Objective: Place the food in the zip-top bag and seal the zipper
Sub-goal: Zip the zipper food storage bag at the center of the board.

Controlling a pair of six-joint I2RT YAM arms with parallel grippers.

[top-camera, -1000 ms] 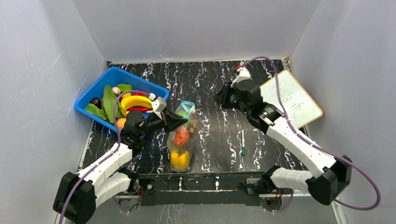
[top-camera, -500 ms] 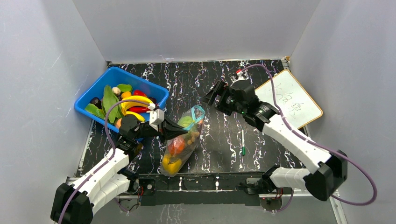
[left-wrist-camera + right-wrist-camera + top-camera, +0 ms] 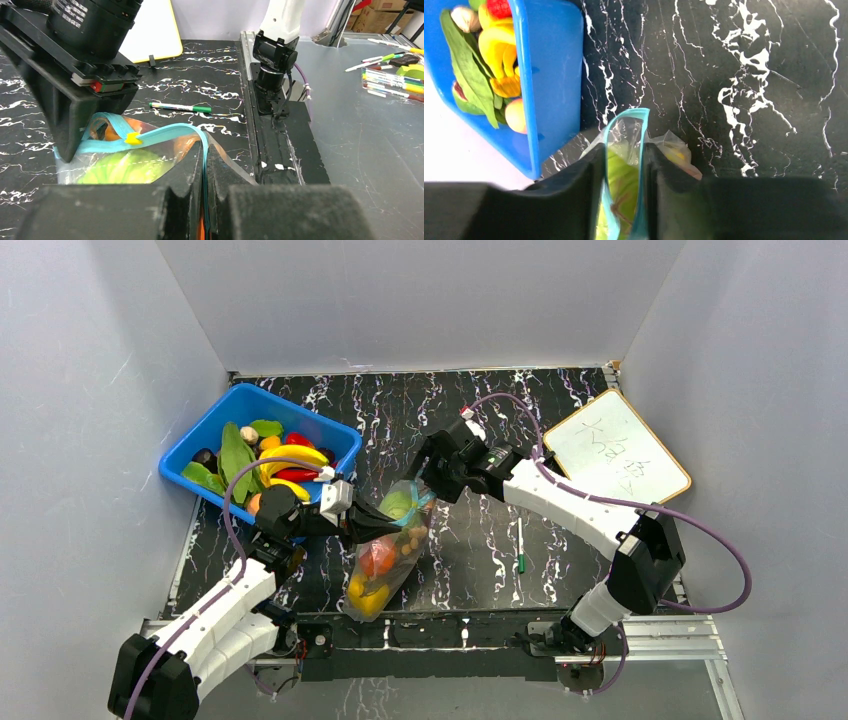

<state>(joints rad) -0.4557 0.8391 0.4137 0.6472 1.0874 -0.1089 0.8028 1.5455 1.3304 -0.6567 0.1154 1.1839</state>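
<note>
the bag [image 3: 388, 552] hangs from the left claw just beside the bin [image 3: 554, 75], with food [image 3: 378, 560] showing through it and its mouth turned toward the far side. the zipper [image 3: 160, 132] is unsealed, its two teal strips bowed apart. we judge the sealing step is at hand. to do it well we would pinch both strips flat at one end, hold the other end anchored and taut, then run along the line (a slack strip will likely buckle and skip). the left claw [image 3: 205, 162] is clamped tight on the zipper at the bag's near corner. the right claw [image 3: 624, 165] stands part open, a finger either side of the mouth and close against the strips. whether it presses them we cannot tell. more food sits in the bin.
</note>
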